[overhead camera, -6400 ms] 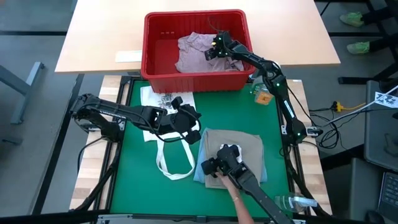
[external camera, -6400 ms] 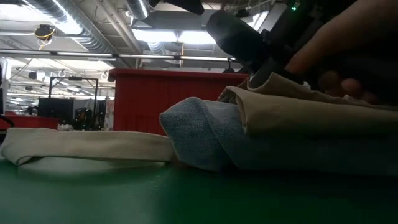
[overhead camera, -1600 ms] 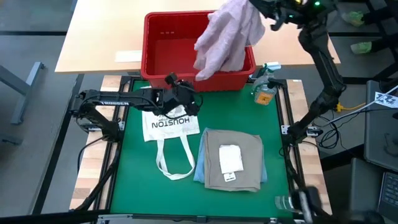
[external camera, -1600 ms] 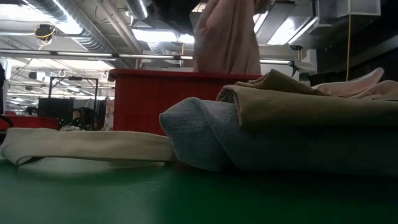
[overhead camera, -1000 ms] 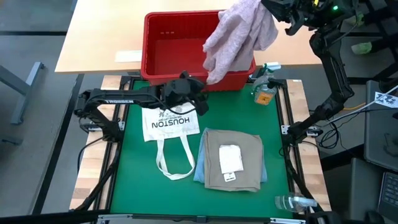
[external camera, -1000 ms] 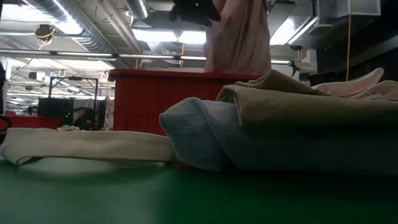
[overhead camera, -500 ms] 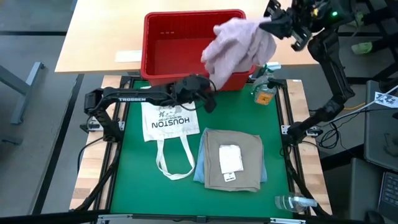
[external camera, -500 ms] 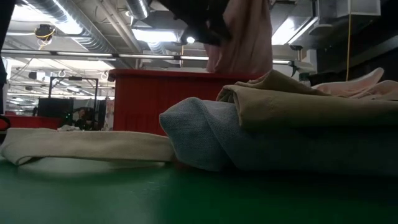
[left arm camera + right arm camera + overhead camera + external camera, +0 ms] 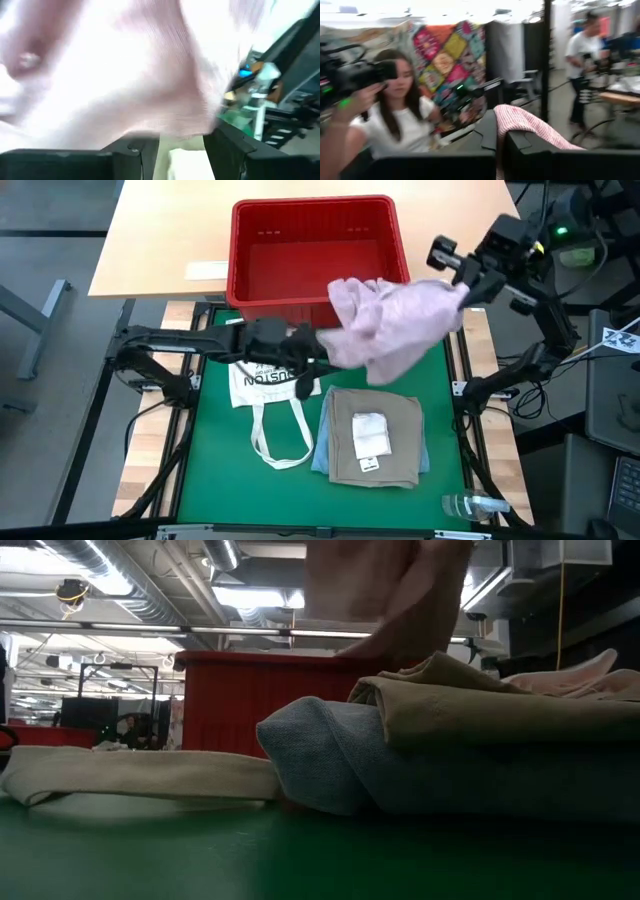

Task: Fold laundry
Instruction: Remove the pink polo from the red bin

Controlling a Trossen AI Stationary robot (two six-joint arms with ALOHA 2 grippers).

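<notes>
One pink shirt is seen in the air, hanging from the right gripper alone, in front of one red basket; one folded stack lies on the green mat, a tan cloth on top of blue jeans, with one white tag on it; one tote bag lies flat beside the stack. The right gripper is shut tight on one edge of the shirt, high at the right side. The left gripper is near the other edge; its fingers stand partly apart under the cloth, with nothing between them.
</notes>
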